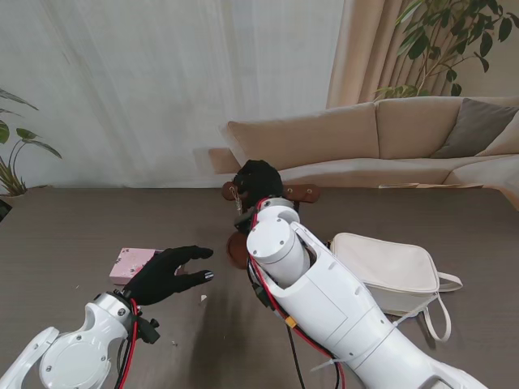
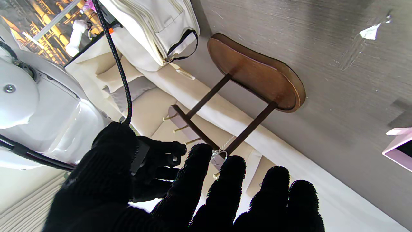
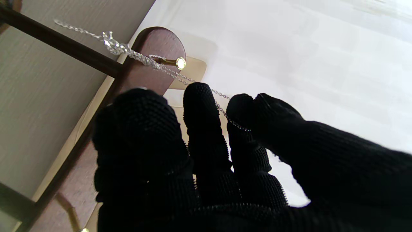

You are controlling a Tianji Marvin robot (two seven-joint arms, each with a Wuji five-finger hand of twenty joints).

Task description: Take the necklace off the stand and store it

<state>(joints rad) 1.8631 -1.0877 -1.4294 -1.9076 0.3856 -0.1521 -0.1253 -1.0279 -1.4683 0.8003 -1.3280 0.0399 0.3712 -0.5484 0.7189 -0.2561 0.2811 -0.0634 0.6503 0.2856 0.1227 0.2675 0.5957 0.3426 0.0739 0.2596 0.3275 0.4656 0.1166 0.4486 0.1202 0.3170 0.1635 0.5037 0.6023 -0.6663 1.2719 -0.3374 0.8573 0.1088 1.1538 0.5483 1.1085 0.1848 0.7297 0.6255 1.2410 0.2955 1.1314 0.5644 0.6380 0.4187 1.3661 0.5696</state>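
Observation:
A thin silver necklace (image 3: 138,56) hangs over a brass peg (image 3: 175,62) of the brown wooden stand (image 2: 257,77). My right hand (image 1: 258,180), in a black glove, is up at the stand's top bar. Its thumb and forefinger pinch the chain (image 3: 236,124), which runs taut from the peg. The stand's top bar (image 1: 298,193) shows partly behind that hand. My left hand (image 1: 169,274) hovers open over the table, fingers spread, beside a pink box (image 1: 132,264). In the left wrist view the necklace (image 2: 222,151) shows faintly at the bar's end.
A white zipped pouch (image 1: 391,272) with a strap lies to the right of the stand. Small white scraps (image 1: 203,299) dot the brown table (image 1: 65,235). A beige sofa (image 1: 381,138) stands behind the table's far edge.

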